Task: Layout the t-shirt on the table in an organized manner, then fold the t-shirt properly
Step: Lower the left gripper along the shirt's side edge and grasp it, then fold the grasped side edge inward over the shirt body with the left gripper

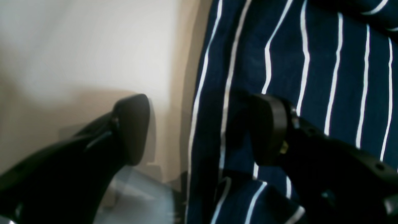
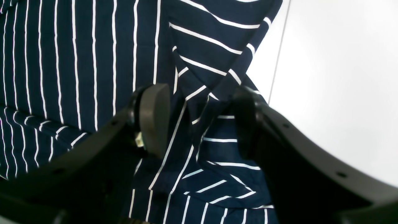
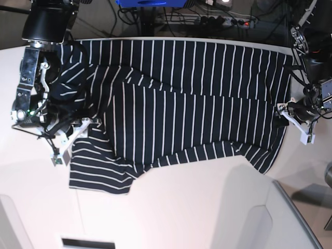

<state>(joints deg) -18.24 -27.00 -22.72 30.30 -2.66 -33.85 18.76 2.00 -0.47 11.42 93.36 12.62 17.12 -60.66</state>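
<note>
T-shirt point(image 3: 181, 104) spread on table point(image 3: 181, 207) – both hands' jaws apart

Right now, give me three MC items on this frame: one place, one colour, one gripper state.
1. Where does the right gripper hover?
A. Over bare table
B. Over a bunched sleeve of the t-shirt
C. Off the table

2. What colour are the t-shirt's stripes?
A. White
B. Red
C. Yellow

3. How does the left gripper stand?
A. Shut on the hem
B. Shut, empty
C. Open, astride the shirt's edge

Answers:
1 B, the right wrist view shows folded sleeve cloth between the fingers.
2 A, thin white lines on dark navy.
3 C, one finger over the table, the other over the cloth, a wide gap between.
</note>
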